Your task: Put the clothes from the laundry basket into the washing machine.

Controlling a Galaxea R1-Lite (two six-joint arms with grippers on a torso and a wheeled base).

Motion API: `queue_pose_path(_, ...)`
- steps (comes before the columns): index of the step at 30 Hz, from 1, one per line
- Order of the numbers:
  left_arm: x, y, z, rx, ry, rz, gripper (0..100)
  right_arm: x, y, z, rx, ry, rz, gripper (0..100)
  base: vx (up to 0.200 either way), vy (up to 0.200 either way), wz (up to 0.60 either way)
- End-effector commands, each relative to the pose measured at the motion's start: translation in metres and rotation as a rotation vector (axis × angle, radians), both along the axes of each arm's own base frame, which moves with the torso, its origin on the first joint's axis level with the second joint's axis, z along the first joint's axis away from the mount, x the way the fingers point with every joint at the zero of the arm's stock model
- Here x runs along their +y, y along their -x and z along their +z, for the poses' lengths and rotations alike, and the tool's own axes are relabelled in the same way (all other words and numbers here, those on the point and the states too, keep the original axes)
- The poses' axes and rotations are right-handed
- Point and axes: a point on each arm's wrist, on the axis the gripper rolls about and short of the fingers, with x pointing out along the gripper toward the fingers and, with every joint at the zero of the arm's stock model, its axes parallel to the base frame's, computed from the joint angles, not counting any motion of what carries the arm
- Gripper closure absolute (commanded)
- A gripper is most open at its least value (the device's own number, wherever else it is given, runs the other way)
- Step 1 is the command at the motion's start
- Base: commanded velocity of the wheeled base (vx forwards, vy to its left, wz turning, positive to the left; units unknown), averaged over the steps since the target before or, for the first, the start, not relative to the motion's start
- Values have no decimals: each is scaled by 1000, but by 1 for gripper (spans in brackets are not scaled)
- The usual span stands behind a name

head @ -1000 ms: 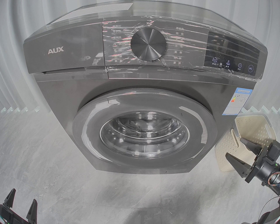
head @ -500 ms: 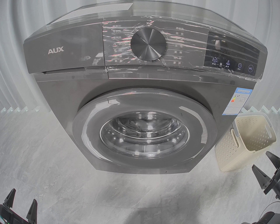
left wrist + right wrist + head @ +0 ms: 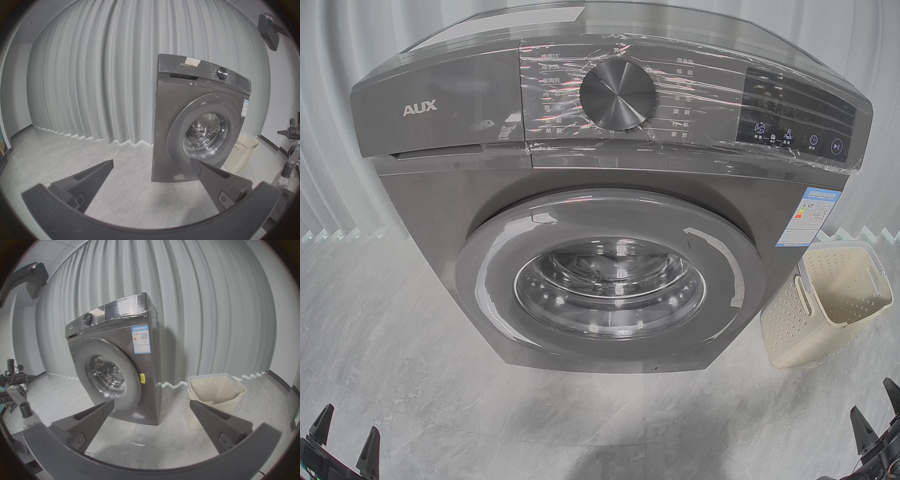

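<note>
In front of you in the head view, the washing machine (image 3: 444, 206) is a brushed grey metal box. Its round door (image 3: 609, 215) is shut and the glass porthole shows a steel drum. Crinkled clear film (image 3: 700, 69) covers the panel around the ribbed dial (image 3: 617, 95). The laundry basket (image 3: 800, 325), cream perforated plastic with tapered walls, stands on the floor (image 3: 425, 350) just beside the machine's right side. That floor is pale, marbled grey tile.

Since a second ago the right pincer (image 3: 872, 403) has pulled back from in front of the basket to the lower right corner, tips spread. The left pincer (image 3: 349, 431) sits unmoved at the lower left, also spread.

In the left wrist view, a pleated white curtain (image 3: 93, 78) lines the wall behind the machine.

In the right wrist view, the basket's dotted inner wall faces you.
</note>
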Motion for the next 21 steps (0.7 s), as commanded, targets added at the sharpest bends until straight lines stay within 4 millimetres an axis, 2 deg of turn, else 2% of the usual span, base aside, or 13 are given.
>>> queue_pose_path(1, 0, 0, -4, 3, 2, 0, 0, -1, 7, -11, -43, -3, -83, 0, 0, 0, 0)
queue_pose_path(8, 0, 0, -4, 3, 0, 0, 0, -3, 7, -16, 1, -4, -187, 0, 0, 0, 0)
queue_pose_path(21, 0, 0, -4, 3, -1, 0, 0, -2, 7, -16, 1, 39, -136, 0, 0, 0, 0)
